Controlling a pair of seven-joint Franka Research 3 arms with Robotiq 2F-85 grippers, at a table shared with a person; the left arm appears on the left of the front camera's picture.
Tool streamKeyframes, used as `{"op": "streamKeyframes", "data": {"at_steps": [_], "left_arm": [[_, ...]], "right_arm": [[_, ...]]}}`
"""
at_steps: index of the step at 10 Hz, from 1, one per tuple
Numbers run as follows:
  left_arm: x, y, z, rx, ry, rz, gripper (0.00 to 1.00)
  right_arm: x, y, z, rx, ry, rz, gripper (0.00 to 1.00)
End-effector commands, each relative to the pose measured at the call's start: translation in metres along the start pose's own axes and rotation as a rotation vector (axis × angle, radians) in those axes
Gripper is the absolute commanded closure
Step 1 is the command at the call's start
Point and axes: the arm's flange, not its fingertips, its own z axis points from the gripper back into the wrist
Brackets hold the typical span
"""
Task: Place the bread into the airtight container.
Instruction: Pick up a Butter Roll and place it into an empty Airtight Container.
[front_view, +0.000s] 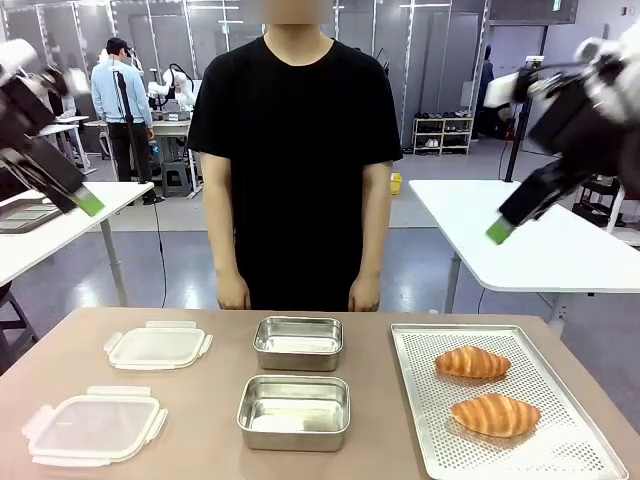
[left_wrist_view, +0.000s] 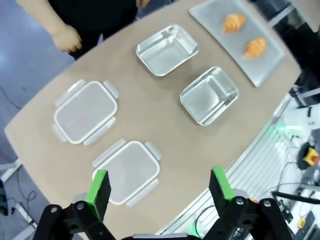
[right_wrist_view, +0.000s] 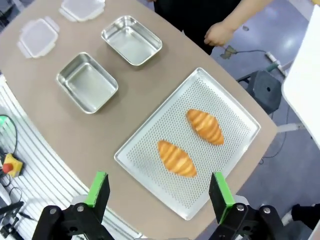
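The bread (front_view: 495, 415), in two pieces, is lying on the perforated tray (front_view: 560, 450). The left fingers (left_wrist_view: 98, 186) and right fingers (right_wrist_view: 98, 187) are being held wide open, empty. Being probably light, soft and crushable, it is best gripped gently mid-body.

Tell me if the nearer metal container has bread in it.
Empty: the nearer metal container shows a bare bottom; the far bread and near bread lie on the tray.
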Motion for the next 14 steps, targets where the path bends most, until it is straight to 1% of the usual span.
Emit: {"op": "streamKeyframes", "data": {"at_steps": [1,3,5,7,9,10,11,14], "left_arm": [[-0.013,0.016,0.039,-0.042,-0.061,-0.002,0.00],[-0.033,0.030,0.064,-0.007,-0.098,0.014,0.00],[-0.053,0.046,0.088,0.003,-0.147,0.042,0.00],[-0.068,0.056,0.094,0.021,-0.149,0.032,0.00],[-0.066,0.062,0.092,0.044,-0.169,0.077,0.00],[-0.062,0.064,0.091,0.053,-0.187,0.100,0.00],[-0.067,0.063,0.097,0.052,-0.146,0.072,0.00],[-0.067,0.063,0.097,0.052,-0.146,0.072,0.00]], "right_arm": [[-0.025,-0.015,0.033,0.027,-0.049,-0.023,0.00],[-0.053,-0.036,0.057,0.026,-0.113,-0.079,0.00],[-0.080,-0.060,0.068,0.011,-0.104,-0.124,0.00],[-0.107,-0.087,0.073,0.025,-0.138,-0.189,0.00],[-0.116,-0.098,0.069,0.014,-0.173,-0.263,0.00],[-0.116,-0.100,0.065,-0.001,-0.212,-0.286,0.00],[-0.116,-0.099,0.076,0.008,-0.140,-0.247,0.00],[-0.116,-0.099,0.076,0.008,-0.140,-0.247,0.00]]}}
